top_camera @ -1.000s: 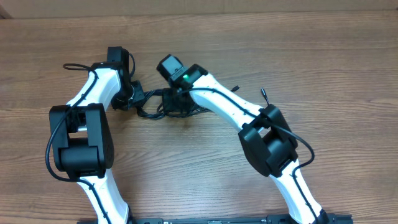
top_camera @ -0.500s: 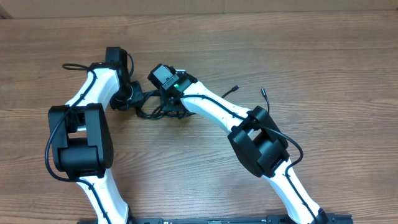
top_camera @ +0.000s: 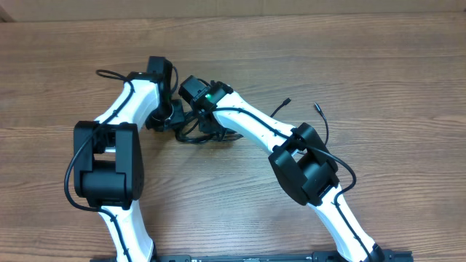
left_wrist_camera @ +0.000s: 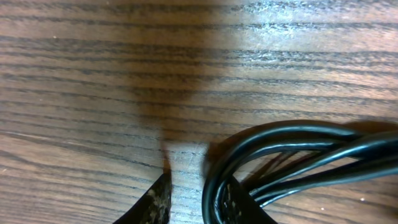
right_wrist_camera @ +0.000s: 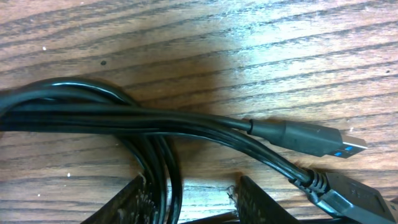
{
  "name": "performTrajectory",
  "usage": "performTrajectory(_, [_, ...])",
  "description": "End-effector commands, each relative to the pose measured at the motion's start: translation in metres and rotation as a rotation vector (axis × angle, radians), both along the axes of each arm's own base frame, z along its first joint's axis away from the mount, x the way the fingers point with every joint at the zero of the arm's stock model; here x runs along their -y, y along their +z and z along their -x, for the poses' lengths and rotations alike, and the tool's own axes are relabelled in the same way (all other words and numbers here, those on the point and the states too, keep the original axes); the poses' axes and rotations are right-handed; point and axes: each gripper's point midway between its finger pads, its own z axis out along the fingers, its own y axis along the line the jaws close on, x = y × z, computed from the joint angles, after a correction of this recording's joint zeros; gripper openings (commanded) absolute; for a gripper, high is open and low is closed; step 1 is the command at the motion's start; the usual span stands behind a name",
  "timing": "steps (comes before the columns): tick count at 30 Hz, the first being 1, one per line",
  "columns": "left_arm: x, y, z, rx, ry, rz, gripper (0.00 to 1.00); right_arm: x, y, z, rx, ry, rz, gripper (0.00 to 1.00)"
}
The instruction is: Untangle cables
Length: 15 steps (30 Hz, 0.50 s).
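Seeing left end effector (left_wrist_camera: 199, 202) and right end effector (right_wrist_camera: 193, 202) part-open, straddling the cables (right_wrist_camera: 124, 115) without clamping; spotting blue-tongued USB plug (right_wrist_camera: 311, 138) on tabletop (right_wrist_camera: 249, 37).

two robot arms, a left arm (top_camera: 127, 105) and a right arm (top_camera: 247, 122), at one wooden table (top_camera: 378, 58). one tangle of thin black cables (right_wrist_camera: 124, 118) — strands too overlapped to count. two plugs up close: one silver-tipped plug (right_wrist_camera: 311, 140), one black plug (right_wrist_camera: 351, 199).
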Motion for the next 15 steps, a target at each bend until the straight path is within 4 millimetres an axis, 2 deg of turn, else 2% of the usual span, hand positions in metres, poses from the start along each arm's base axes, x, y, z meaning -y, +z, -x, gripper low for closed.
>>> performTrajectory(1, [-0.007,-0.051,0.041,-0.171,0.05,-0.073,0.28,0.051,-0.074,0.018,-0.157,-0.053,0.162,0.43])
performTrajectory(4, [-0.025,-0.05,0.039,-0.16,0.085,-0.135,0.29,0.059,-0.082,0.018,-0.202,-0.079,0.147,0.43])
performTrajectory(8, [-0.038,-0.05,0.038,-0.16,0.121,-0.136,0.29,0.066,-0.09,0.02,-0.241,-0.104,0.14,0.43])
performTrajectory(15, [-0.066,-0.053,0.046,-0.181,0.2,-0.132,0.32,0.068,-0.09,0.02,-0.241,-0.121,0.14,0.43])
